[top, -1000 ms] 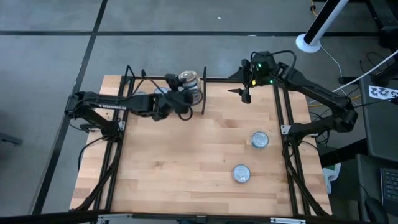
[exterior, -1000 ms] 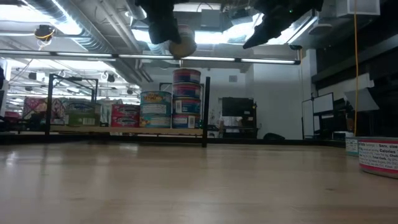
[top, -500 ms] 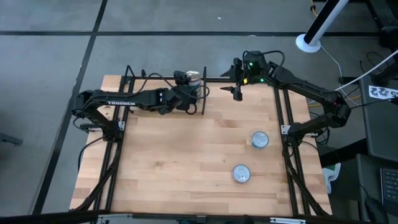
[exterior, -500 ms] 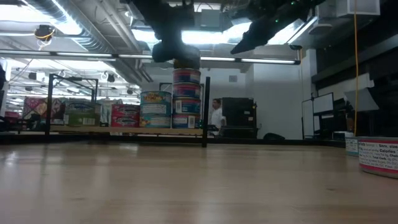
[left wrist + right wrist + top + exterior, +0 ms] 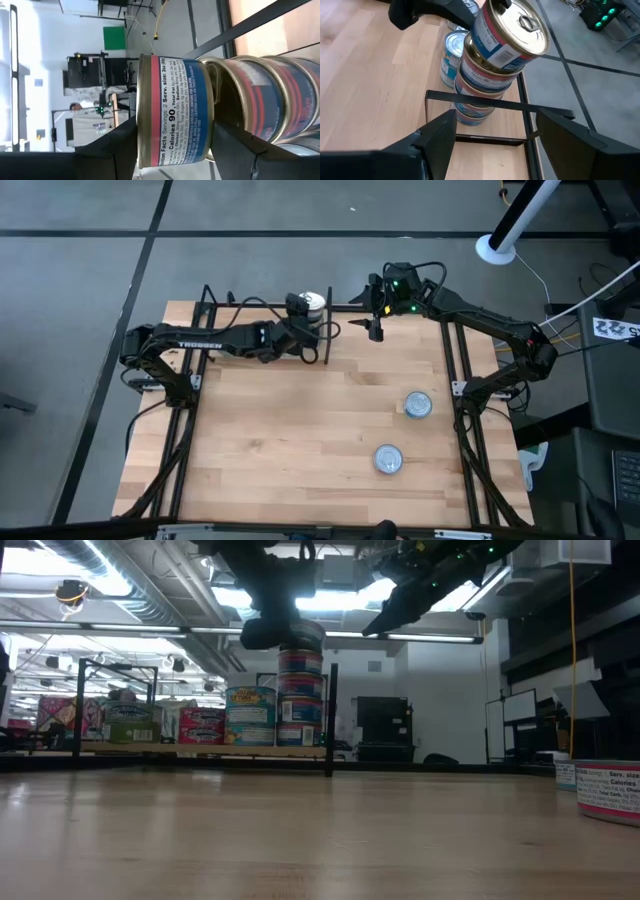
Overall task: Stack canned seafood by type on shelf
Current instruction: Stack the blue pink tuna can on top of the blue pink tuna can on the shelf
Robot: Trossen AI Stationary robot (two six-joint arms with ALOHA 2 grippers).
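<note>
Left gripper (image 5: 305,330) of mine grips a red-and-blue tin (image 5: 507,35) by its lid and base at the top of the stack (image 5: 482,82), at the shelf's (image 5: 300,430) far edge beside the divider (image 5: 328,330). That tin sits tilted on the tins below, touching them. My fingers (image 5: 115,150) press both its flat ends. Right gripper (image 5: 375,328) hangs above the far edge, just past the divider, holding nothing, jaws wide. 2 tins (image 5: 418,405) (image 5: 388,459) lie on the board's right half, well apart from the stack. More tins (image 5: 200,725) line the far edge.
</note>
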